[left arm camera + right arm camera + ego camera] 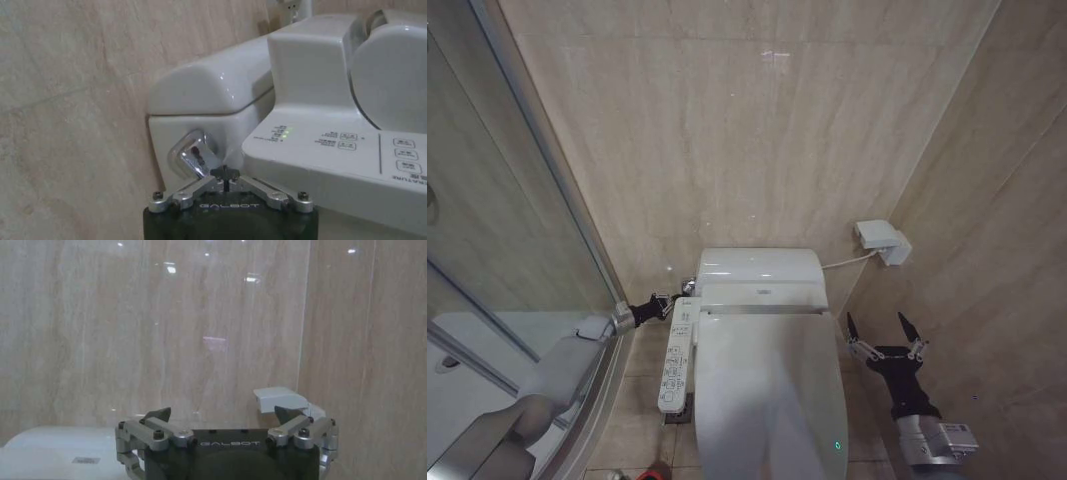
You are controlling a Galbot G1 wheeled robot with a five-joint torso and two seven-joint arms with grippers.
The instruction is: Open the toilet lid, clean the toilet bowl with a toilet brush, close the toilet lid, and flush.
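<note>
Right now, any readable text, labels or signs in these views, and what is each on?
"GALBOT": on the left hand, shut at the chrome flush lever.
"GALBOT": on the right hand, open.
Bidet button panel: button labels and printing too small to read.
Sticker on the tank: unreadable.

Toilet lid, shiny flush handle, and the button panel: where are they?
toilet lid point(772, 400), head view, middle of its closed top.
flush handle point(197, 156), left wrist view, chrome lever face.
button panel point(674, 370), head view, panel's middle.
</note>
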